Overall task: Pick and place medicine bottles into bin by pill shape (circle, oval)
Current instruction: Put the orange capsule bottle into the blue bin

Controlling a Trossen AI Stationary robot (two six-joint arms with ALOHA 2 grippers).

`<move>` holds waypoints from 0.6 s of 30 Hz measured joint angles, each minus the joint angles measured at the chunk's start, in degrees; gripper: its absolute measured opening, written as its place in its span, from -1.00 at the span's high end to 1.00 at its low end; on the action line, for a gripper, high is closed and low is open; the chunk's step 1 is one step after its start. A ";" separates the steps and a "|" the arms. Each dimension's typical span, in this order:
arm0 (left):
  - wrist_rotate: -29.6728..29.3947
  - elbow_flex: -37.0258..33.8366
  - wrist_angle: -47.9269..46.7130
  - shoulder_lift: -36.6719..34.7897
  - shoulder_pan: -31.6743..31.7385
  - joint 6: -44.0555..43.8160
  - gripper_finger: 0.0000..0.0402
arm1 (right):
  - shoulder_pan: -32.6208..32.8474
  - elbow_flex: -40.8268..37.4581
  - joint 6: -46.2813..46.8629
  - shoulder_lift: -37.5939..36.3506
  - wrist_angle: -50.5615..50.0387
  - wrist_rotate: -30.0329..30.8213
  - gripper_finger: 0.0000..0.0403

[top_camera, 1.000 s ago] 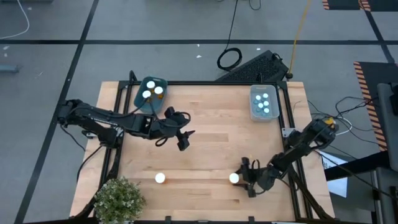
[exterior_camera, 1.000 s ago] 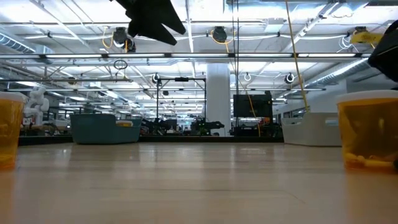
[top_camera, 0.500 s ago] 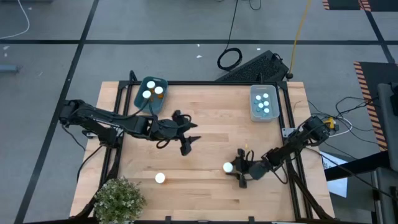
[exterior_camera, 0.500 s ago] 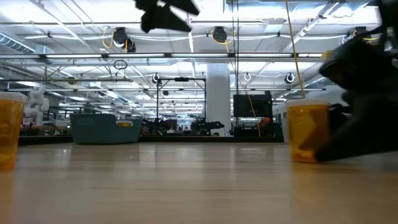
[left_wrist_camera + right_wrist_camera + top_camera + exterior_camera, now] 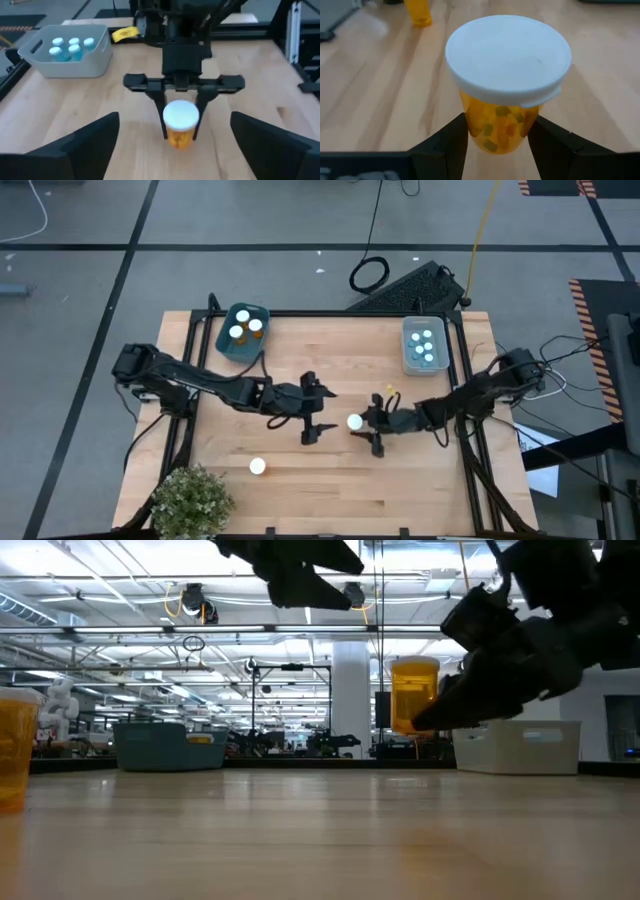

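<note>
My right gripper is shut on an orange medicine bottle with a white cap, above the middle of the table. The low view shows that bottle in the air. My left gripper hangs just left of it, facing it, fingers wide open and holding nothing. A second orange bottle stands on its base near the front left. A teal bin at the far left and a white bin at the far right each hold capped bottles. My right gripper pinches the orange bottle's body just under the white cap, one finger on each side. The fingers come about level from the table's right. The bottle stays nearly upright, cap up, lifted clear of the table.
A potted plant stands at the table's front left corner. A black frame runs round the table's edges. Bare wood lies between the two bins and along the front right.
My right gripper has carried the orange bottle from the front right toward the table's middle and up, lifting it clear of the table. My left gripper has moved toward the right and near edges, closing in on the bottle, and stays open.
</note>
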 joint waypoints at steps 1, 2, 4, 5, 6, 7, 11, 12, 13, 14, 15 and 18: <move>0.06 0.07 0.17 0.42 0.22 0.51 -0.94 | -0.96 0.11 -0.70 -0.45 0.11 -0.88 0.12; 0.46 0.78 -0.58 1.30 0.54 0.74 -0.95 | -1.77 0.12 -1.44 -0.97 -0.24 -1.79 0.12; 1.42 3.93 -2.27 3.39 1.25 0.84 -0.96 | -3.31 0.12 -2.90 -1.84 -0.10 -2.33 0.12; 1.68 5.47 -5.08 4.24 1.52 1.02 -0.95 | -4.01 0.12 -3.61 -2.16 -0.30 -2.31 0.12; 1.93 7.43 -7.56 5.61 1.76 1.35 -0.94 | -4.60 0.13 -4.16 -2.38 -0.52 -2.29 0.12; 2.18 9.84 -8.53 7.22 2.00 2.09 -0.93 | -5.12 0.15 -4.44 -2.68 -1.14 -2.15 0.12; 3.76 18.44 -17.94 13.31 2.78 5.25 -0.90 | -6.61 0.18 -4.56 -2.90 -2.03 -2.15 0.12; 3.97 20.40 -19.57 14.63 2.91 5.87 -0.90 | -6.79 0.12 -4.56 -2.90 -2.47 -2.13 0.12; 3.95 21.90 -22.23 15.54 3.08 6.37 -0.90 | -6.95 0.08 -4.54 -2.90 -2.49 -2.13 0.12; 3.92 23.25 -24.20 16.62 3.24 6.81 -0.91 | -7.05 0.11 -4.54 -2.90 -2.56 -2.12 0.12; 3.91 24.62 -24.15 17.58 3.45 7.22 -0.91 | -7.09 0.12 -4.54 -2.90 -2.73 -2.09 0.12; 3.93 25.57 -25.37 19.59 4.31 8.23 -0.90 | -7.09 0.15 -4.85 -2.90 -2.08 -2.07 0.12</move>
